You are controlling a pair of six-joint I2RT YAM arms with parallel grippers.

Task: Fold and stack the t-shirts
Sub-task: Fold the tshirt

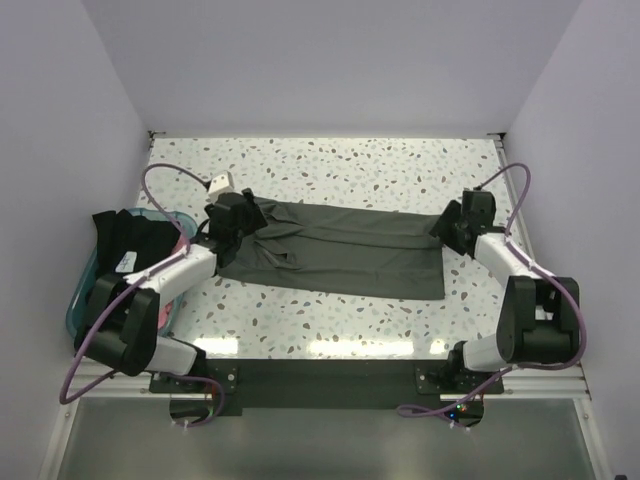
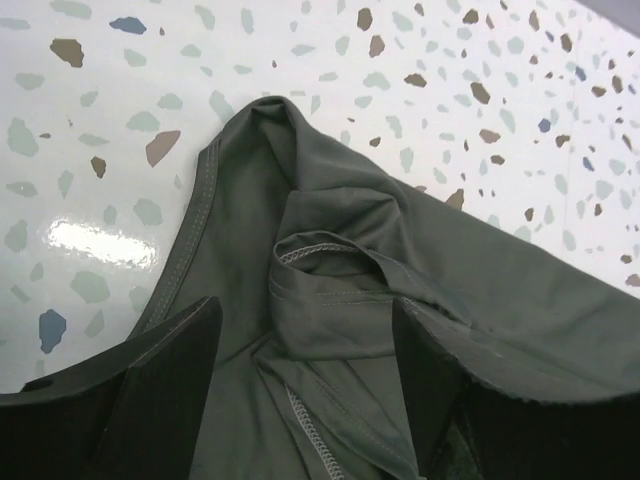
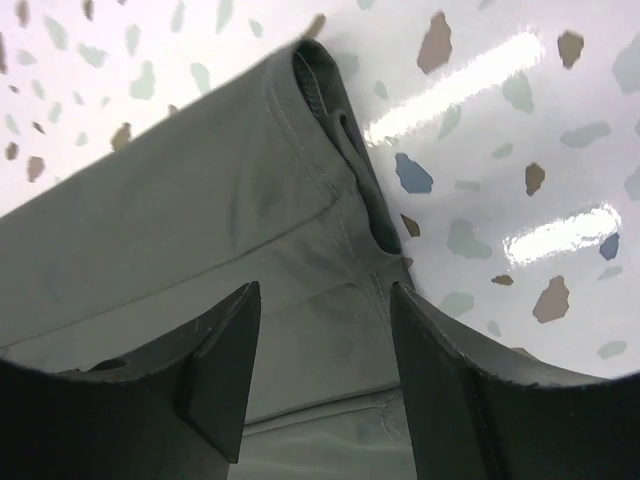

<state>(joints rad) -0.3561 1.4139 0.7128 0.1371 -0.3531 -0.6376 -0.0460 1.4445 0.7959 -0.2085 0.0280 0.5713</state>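
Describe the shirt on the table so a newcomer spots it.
At the middle of the speckled tabletop lies a dark olive-green cloth t-shirt, spread as a long band. Unlike the black cloth heaped in the teal plastic tub at left, it's flat.

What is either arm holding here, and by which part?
Nothing is held. The left gripper and right gripper stand with fingers apart over opposite ends of the olive-green t-shirt, which lies on the table.
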